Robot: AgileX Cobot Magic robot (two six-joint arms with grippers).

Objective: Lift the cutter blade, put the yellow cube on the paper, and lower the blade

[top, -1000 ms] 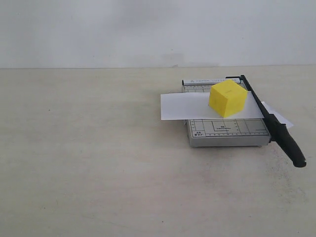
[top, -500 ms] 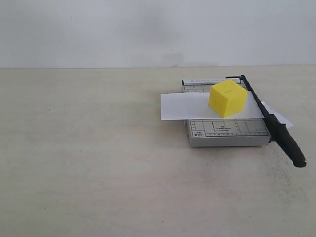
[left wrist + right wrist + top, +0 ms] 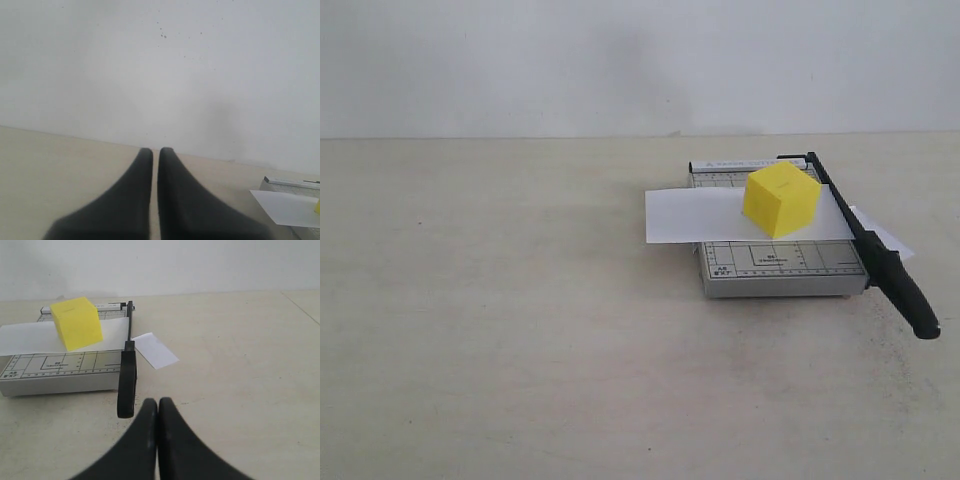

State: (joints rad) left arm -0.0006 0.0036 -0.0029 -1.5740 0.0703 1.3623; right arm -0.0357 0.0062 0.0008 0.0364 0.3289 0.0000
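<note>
Grippers are both closed tight, holding nothing: the right gripper faces the handle end of the cutter blade, the left gripper well apart from it. Beyond, the blade lies lowered along the trimmer board, where the yellow cube rests on the paper.

Table: pale beige, matte, faintly mottled, with a few small dark flecks. It extends on every side of the trimmer board. A thin straight seam crosses the surface well apart from the board. Wall: plain off-white, meeting the table behind the board's far edge. Small dark specks noted on the wall. Light even and diffuse; soft narrow shadow along the board's near edge.
</note>
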